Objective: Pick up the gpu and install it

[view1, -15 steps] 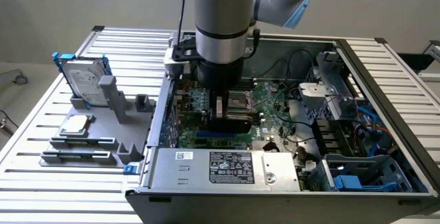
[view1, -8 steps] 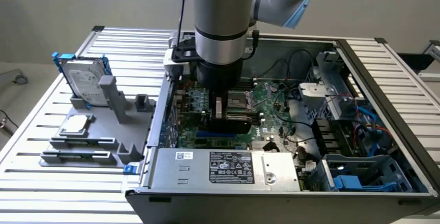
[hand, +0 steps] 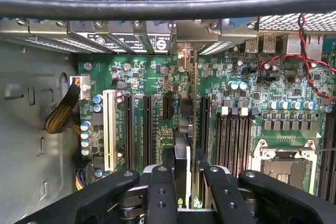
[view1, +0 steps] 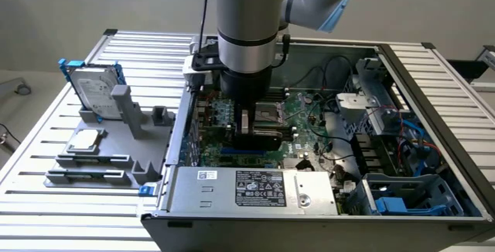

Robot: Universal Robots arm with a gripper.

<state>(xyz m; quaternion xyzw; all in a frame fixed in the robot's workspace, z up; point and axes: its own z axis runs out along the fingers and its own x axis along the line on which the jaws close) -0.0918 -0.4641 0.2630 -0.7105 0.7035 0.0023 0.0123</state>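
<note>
My gripper is down inside the open computer case, over the green motherboard. It is shut on the gpu, which I see edge-on as a thin upright card running from between the fingers to the metal bracket at the case's rear wall. The card stands in line with the black expansion slots, between two of them; whether it is seated I cannot tell. In the exterior view the arm reaches straight down and the gripper hides most of the card.
A grey fixture at the exterior view's left holds a silver hard drive in a blue frame and a square processor chip. The power supply fills the case's near side. A black cable, red wires and the processor socket lie close by.
</note>
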